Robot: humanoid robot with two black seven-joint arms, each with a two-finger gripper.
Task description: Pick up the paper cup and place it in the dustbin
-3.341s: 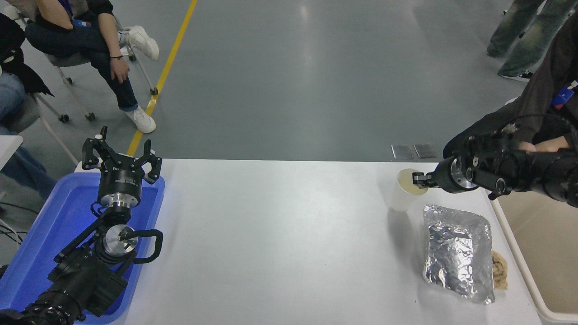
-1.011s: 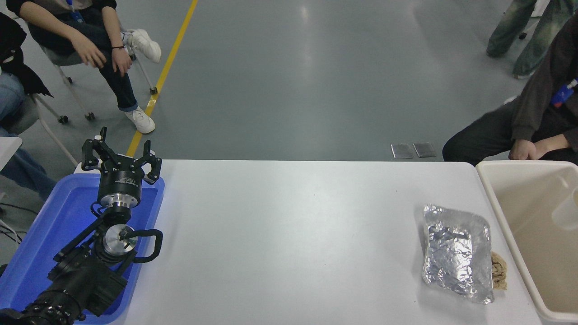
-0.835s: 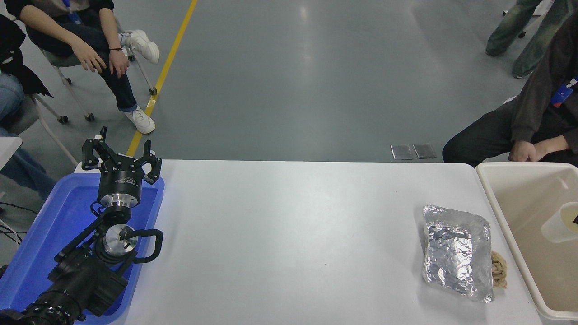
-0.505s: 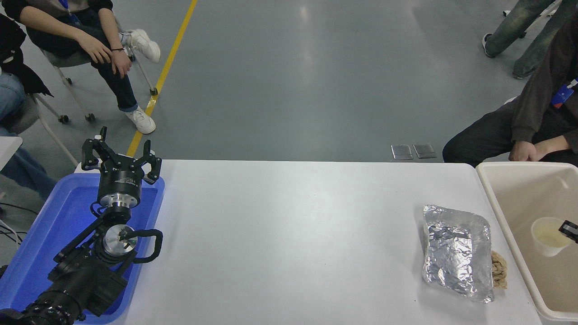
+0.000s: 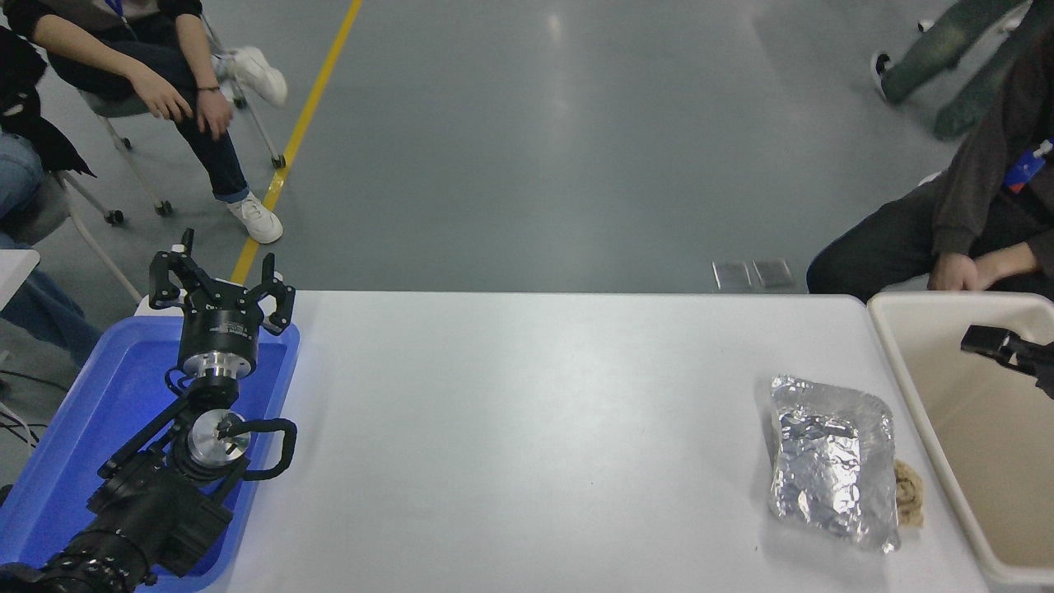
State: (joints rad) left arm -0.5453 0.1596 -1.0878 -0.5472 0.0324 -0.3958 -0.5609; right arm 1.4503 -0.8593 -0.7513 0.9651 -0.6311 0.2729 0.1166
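Note:
The cream-beige dustbin (image 5: 922, 301) stands off the table's right end, its deep inside partly in the picture. The paper cup is not in view, neither on the table nor in the part of the bin that shows. My right gripper (image 5: 991, 341) reaches in from the right edge, over the bin near its far wall. Only its black tip shows, with nothing seen in it. My left gripper (image 5: 221, 284) is parked open over the blue tray (image 5: 74, 436) at the lower left.
A crumpled silver foil packet (image 5: 832, 457) lies on the table near the bin, with a small brown scrap (image 5: 909, 492) at its right side. A person sits behind the bin, hand (image 5: 955, 270) close to its far rim. Other people sit at the top left.
My right gripper held the cup above the bin half a second ago. Now the cup is gone from sight and the gripper has risen toward the bin's far wall.

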